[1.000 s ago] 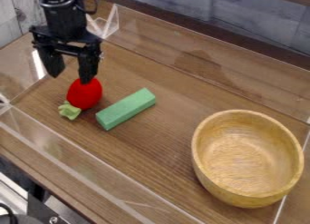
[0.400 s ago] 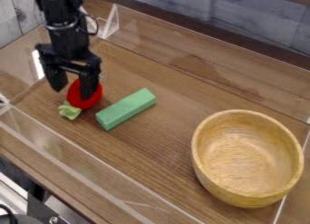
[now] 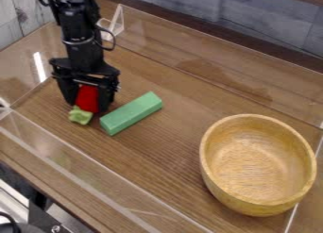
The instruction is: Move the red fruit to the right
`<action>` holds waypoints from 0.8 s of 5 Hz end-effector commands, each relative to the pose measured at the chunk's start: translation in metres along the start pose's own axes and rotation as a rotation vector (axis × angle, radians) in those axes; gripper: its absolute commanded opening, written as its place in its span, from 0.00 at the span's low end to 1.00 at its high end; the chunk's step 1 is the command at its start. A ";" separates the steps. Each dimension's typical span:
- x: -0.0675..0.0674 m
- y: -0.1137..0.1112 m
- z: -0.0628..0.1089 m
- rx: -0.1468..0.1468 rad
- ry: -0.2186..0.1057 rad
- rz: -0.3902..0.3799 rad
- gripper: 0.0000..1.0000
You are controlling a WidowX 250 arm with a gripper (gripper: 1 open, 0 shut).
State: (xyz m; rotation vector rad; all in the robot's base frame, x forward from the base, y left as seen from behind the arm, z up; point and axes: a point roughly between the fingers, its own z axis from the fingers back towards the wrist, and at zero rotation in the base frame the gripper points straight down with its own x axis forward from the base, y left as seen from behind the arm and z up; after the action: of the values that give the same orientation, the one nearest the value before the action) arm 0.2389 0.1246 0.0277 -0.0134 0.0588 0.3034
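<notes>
The red fruit (image 3: 87, 97), a small bright-red toy strawberry with a light-green leafy end (image 3: 79, 116), lies on the wooden table at the left. My black gripper (image 3: 86, 93) points straight down over it, low at the table. Its jaws have closed in, one finger (image 3: 62, 90) on the fruit's left and the other on its right, so the fruit sits between them. The fingers grip the fruit. The upper part of the strawberry is partly hidden by the gripper.
A flat light-green rectangular block (image 3: 131, 113) lies just right of the fruit, angled. A round wooden bowl (image 3: 258, 162) stands at the lower right. Clear plastic walls (image 3: 25, 133) run along the table's left and front edges.
The gripper has come down from above the strawberry, and its fingers now grip it. The fruit has shifted slightly to the right; the block and the bowl have not moved.
</notes>
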 end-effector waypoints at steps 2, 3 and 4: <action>0.022 0.021 0.018 -0.003 -0.037 -0.016 1.00; 0.024 0.020 0.021 -0.011 -0.026 -0.047 1.00; 0.025 0.016 0.022 -0.021 -0.011 -0.083 1.00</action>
State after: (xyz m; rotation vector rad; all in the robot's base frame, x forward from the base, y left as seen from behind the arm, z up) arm 0.2483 0.1415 0.0347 -0.0576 0.0956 0.2286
